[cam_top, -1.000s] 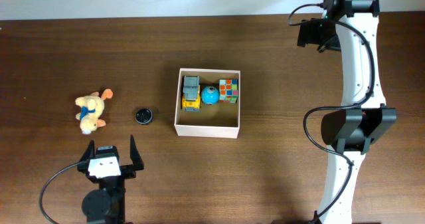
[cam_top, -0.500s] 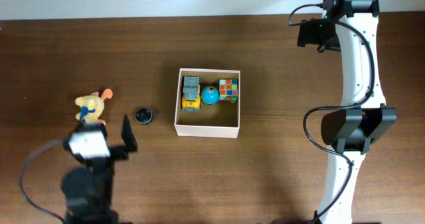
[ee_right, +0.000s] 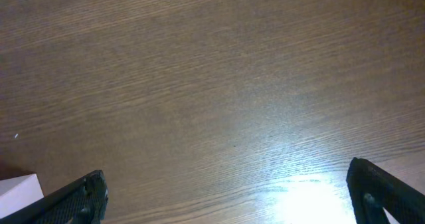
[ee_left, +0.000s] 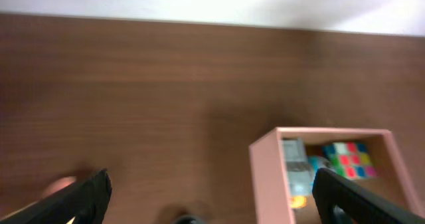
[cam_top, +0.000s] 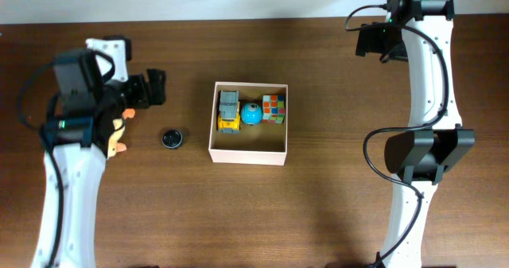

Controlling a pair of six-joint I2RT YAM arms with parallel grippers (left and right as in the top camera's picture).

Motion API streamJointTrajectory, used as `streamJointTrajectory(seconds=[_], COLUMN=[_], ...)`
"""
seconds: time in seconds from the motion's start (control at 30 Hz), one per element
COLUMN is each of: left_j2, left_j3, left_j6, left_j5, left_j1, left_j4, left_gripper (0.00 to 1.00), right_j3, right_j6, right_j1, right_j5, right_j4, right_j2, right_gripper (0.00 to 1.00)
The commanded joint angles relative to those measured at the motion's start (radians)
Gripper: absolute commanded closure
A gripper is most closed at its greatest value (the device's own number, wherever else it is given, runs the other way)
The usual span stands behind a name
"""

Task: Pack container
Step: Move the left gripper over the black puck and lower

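Your left gripper hangs open high above the table, beyond the plush duck, likely to fetch it for the container; your right gripper, also open, waits apart.

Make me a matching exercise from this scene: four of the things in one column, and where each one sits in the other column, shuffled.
Things:
1. puzzle cube
2. black disc
3. blue ball
4. plush duck

Places:
A. outside the container, on its left, in plain view
B. inside the container, between the truck and the cube
C. partly under the left arm
D. inside the container, far right corner

Pairs: 1-D, 2-A, 3-B, 4-C.
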Motion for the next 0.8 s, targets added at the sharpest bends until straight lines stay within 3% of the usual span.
streamJointTrajectory(seconds=[0.0,0.27,0.53,0.77], left_j2=[0.071,0.183,0.229,0.278], left_j3=[0.028,0.028,0.027,0.027], left_j6=[-0.003,-0.002,-0.03,-0.053], left_j5=[0.193,0.229,-0.026,-0.146], left_j1=[0.004,0.004,0.004,-0.009], left_j4=[-0.033,-0.184,-0.259,-0.269], left_gripper=[0.01,0.01,0.01,0.01], right_j3=[-0.003,-0.003,-0.003,-0.003], right_j6=[0.012,0.012,0.012,0.012], right_j1=[-0.003,-0.003,-0.003,-0.003], right_j5=[0.013,0.013,0.013,0.013], right_j4=[0.0,0.0,0.0,0.0], right_j2=[-0.008,-0.008,-0.008,-0.008], right_gripper=[0.01,0.01,0.01,0.01])
